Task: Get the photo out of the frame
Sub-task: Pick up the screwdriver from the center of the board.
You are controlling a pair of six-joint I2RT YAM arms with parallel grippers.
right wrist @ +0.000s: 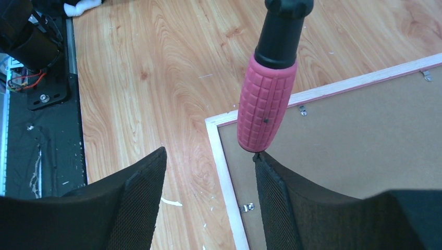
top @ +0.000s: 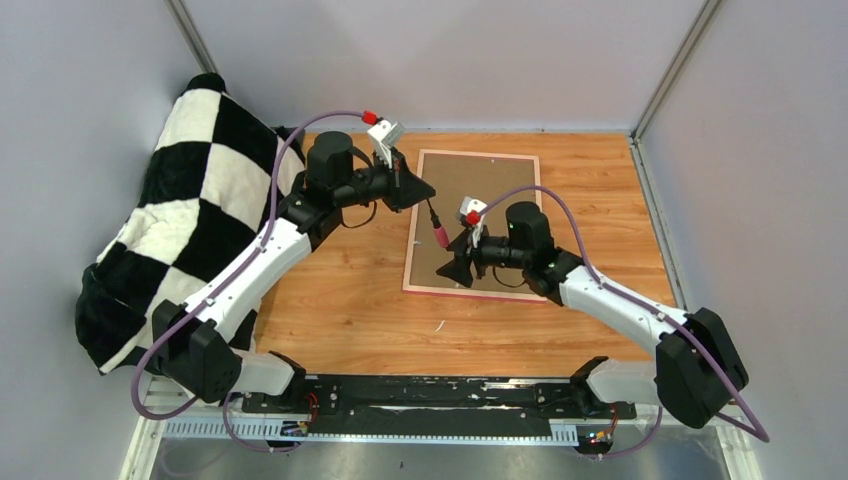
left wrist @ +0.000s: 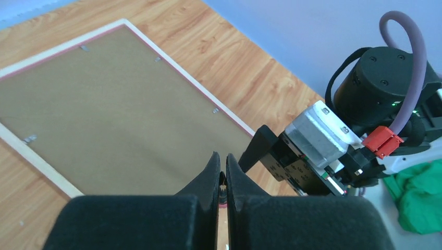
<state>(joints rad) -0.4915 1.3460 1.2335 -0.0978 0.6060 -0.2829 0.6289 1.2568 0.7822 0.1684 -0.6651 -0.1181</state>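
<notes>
Now: the frame (top: 480, 154) lies face-down on the table (top: 350, 310), backing board (top: 470, 185) up; the photo is hidden beneath it.
Left gripper (left wrist: 223, 166): fingers pinched together, apparently on the shaft of a pink-handled tool (right wrist: 267, 99).
Right gripper (right wrist: 208, 156): spread wide and empty, the tool's handle just at one finger.
Handling: photo likely thin, floppy and easily creased; best lifted by an edge once the tabs (right wrist: 302, 110) and board are off.

One frame (right wrist: 221, 161), one backing board (top: 480, 200), one pink-handled tool (right wrist: 266, 104), one checkered cloth (top: 190, 210). Two end effectors: left end effector (left wrist: 223, 159), right end effector (right wrist: 209, 156). Four metal clips (left wrist: 215, 110) show (left wrist view, board partly cut off).
</notes>
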